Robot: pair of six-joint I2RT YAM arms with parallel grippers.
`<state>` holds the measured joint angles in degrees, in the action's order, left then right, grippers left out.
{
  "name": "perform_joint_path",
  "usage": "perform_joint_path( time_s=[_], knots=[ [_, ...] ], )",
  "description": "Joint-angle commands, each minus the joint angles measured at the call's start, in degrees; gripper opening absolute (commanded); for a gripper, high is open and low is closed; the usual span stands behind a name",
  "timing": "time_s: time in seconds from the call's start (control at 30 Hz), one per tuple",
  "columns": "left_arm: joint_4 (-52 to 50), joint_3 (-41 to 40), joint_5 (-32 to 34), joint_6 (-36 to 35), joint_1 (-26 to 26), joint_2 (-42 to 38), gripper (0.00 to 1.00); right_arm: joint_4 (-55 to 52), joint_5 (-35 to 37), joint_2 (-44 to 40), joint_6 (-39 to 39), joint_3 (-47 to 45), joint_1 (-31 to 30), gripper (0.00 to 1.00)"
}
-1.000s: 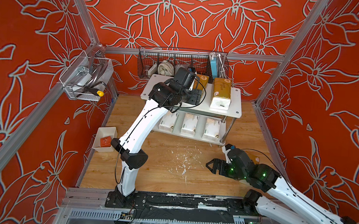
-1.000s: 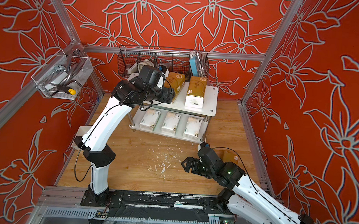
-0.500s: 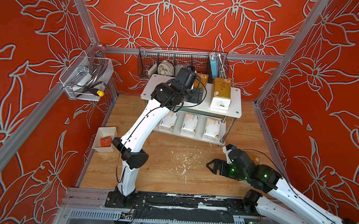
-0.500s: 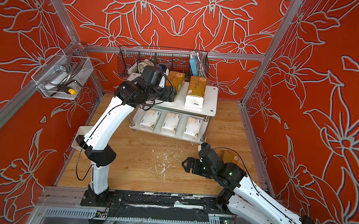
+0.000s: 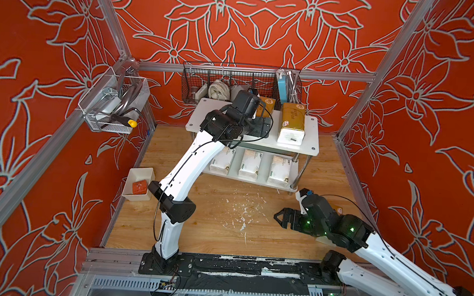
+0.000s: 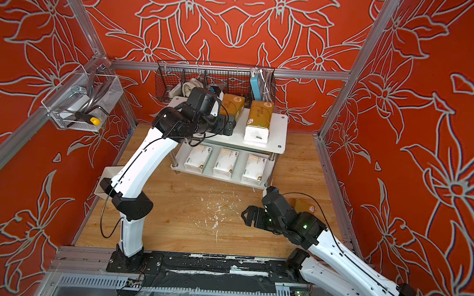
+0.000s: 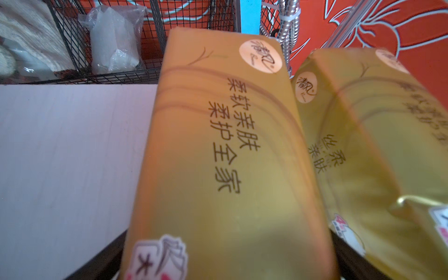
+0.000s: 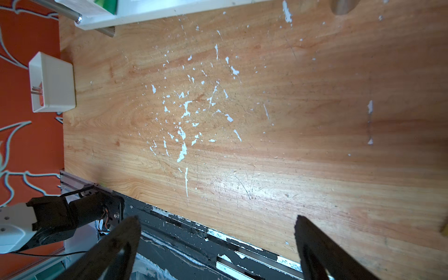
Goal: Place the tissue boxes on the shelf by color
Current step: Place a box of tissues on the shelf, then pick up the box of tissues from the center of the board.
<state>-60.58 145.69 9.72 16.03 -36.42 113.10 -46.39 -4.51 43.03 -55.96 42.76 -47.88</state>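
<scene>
The white two-tier shelf (image 5: 311, 143) (image 6: 279, 145) stands at the back. Three white tissue boxes (image 5: 250, 163) (image 6: 225, 162) lie side by side on its lower tier. One gold tissue box (image 5: 292, 121) (image 6: 260, 119) (image 7: 375, 157) lies on the top tier. A second gold one (image 5: 267, 105) (image 6: 233, 104) (image 7: 218, 145) rests beside it, between the spread fingers of my open left gripper (image 5: 262, 126) (image 6: 227, 124) (image 7: 228, 261). A third gold box (image 5: 339, 209) (image 6: 305, 208) lies on the floor behind my right arm. My right gripper (image 5: 281, 217) (image 6: 247, 215) (image 8: 215, 232) hangs open and empty over the floor.
A black wire basket (image 5: 234, 78) with a light-blue box (image 5: 282, 86) hangs on the back wall just behind the shelf. A clear bin (image 5: 111, 104) is fixed to the left wall. A small white tray (image 5: 139, 182) with an orange block sits at the floor's left edge.
The left gripper's jaws have opened and let go of the gold tissue box on the top tier. The right arm has not moved.
</scene>
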Motion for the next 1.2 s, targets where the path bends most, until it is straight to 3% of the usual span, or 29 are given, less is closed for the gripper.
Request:
perform_joint_path(
  time_s=[0.0, 0.3, 0.5, 0.87, 1.17],
  knots=[
    [2.3, -0.5, -2.6, 1.2, 0.2, -4.2, 0.99, -3.3, 3.9, 0.5, 1.6, 3.8, 0.3, 0.99],
    [5.3, -6.9, -3.8, 1.6, 0.1, -10.8, 0.99, -9.0, 10.2, 3.2, 4.0, 11.9, 1.0, 0.99],
    [7.4, -16.0, -3.7, 1.4, 0.1, -18.3, 0.99, -17.9, 16.7, 5.2, 6.5, 18.2, 5.4, 0.99],
    [12.2, -43.6, -6.9, 3.8, -0.4, -35.7, 0.99, -21.2, 16.2, 8.4, 12.0, 15.6, 25.2, 0.99],
    [13.2, -60.5, -9.3, 5.9, -0.6, -47.2, 0.99, -18.9, 15.8, 11.6, 14.0, 10.4, 39.2, 0.99]
  ],
)
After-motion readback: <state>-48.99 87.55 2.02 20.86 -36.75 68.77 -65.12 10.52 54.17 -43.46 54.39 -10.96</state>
